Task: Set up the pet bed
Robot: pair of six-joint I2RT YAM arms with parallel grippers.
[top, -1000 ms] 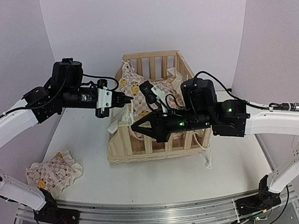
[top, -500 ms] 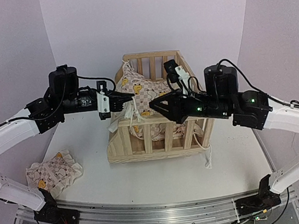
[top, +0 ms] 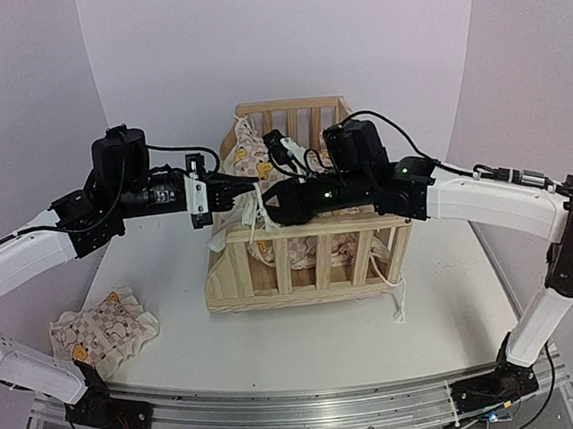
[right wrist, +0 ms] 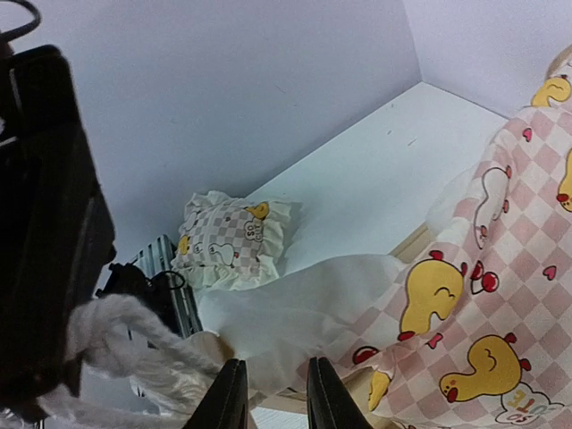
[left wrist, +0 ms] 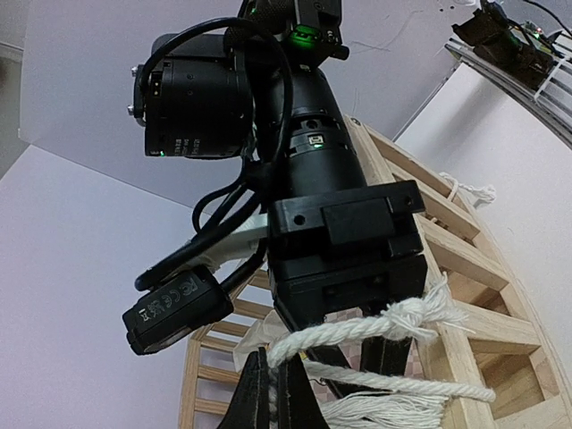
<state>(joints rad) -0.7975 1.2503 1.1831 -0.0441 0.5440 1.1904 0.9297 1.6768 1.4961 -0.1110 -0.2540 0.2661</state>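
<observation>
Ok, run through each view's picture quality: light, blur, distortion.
Top external: even, soft light, sharp. Left wrist: wide-angle lens curves the wooden frame, and the right arm looms dark. Right wrist: the tie string nearest the lens is blurred; the small cushion beyond is sharper.

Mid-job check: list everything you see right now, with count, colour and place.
frame: one, light pine, slatted, mid-table
cushion: one, cream with pink-white checks and yellow ducks, inside the frame, bunched over its left side
string: two seen, white; one at the frame's front left corner, one hanging at its front right corner
pillow: one, small, ruffled, same check print, near left of the table
table: one, white
rail: one, metal, near edge
left gripper: shut on string at the front left corner
right gripper: open, over that same corner
</observation>
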